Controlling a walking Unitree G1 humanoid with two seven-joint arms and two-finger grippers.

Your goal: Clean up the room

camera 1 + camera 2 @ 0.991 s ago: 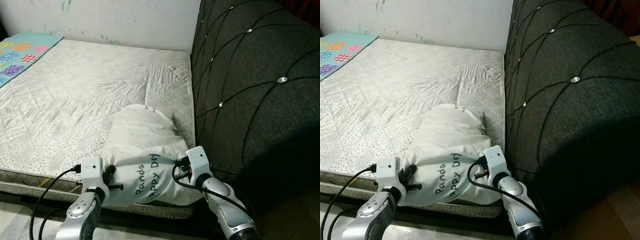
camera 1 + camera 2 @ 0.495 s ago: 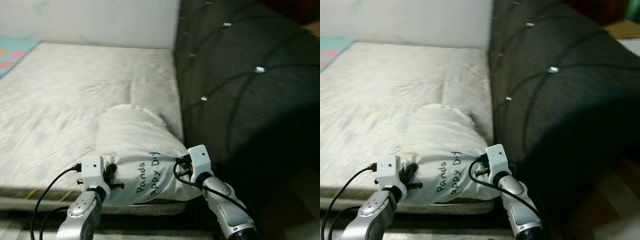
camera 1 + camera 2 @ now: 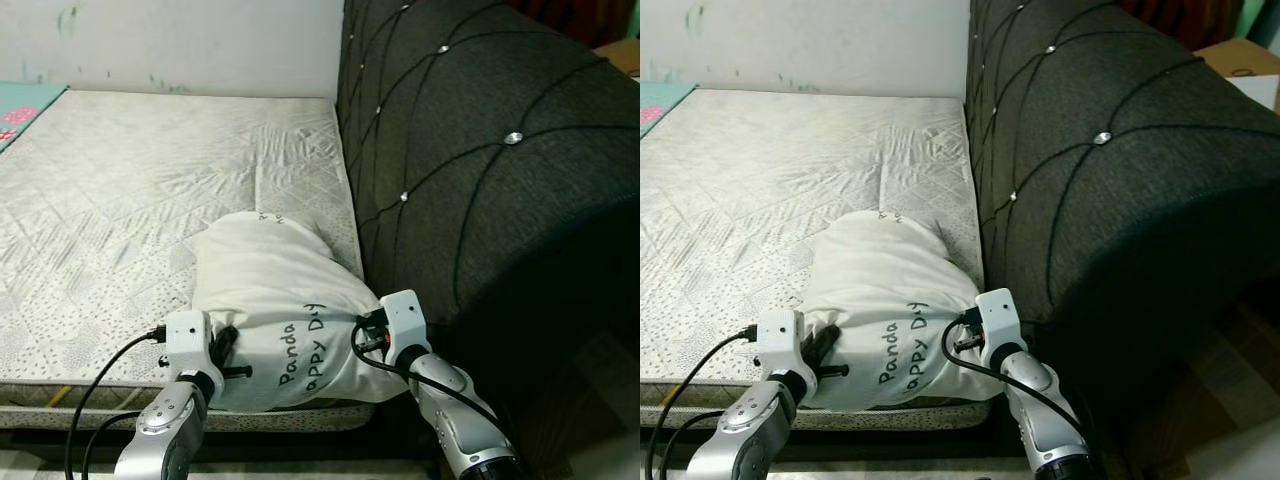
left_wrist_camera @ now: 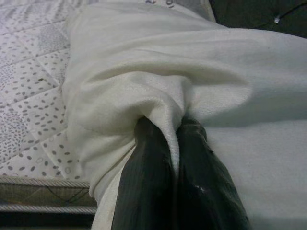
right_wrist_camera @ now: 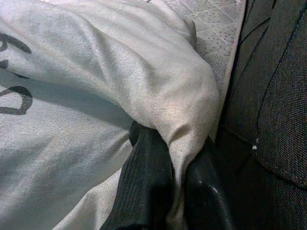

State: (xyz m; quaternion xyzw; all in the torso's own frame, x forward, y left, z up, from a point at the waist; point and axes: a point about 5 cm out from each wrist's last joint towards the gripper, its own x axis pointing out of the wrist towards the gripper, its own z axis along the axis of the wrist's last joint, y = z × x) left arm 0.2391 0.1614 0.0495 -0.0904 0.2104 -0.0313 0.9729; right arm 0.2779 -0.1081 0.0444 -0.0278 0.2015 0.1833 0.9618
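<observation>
Right now: bed [image 3: 120, 180] fills the ten o'clock side, headboard [image 3: 480, 150] at two. Pillow [image 3: 270, 300] lies at six on the near edge, against the headboard. Left gripper [image 4: 173, 143] and right gripper [image 5: 176, 148] each pinch an end fold, probably to lift it level.

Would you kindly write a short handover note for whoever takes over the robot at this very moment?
Left gripper: shut on a fold at the pillow's left end.
Right gripper: shut on a fold at its right end, next to the dark tufted headboard.
The white pillow, with "Panda" lettering, lies at the near edge of the mattress, against the headboard.
Done: the pillow is gripped at both ends.
Left: place it properly, let go, and carry on tidying the room.
</observation>
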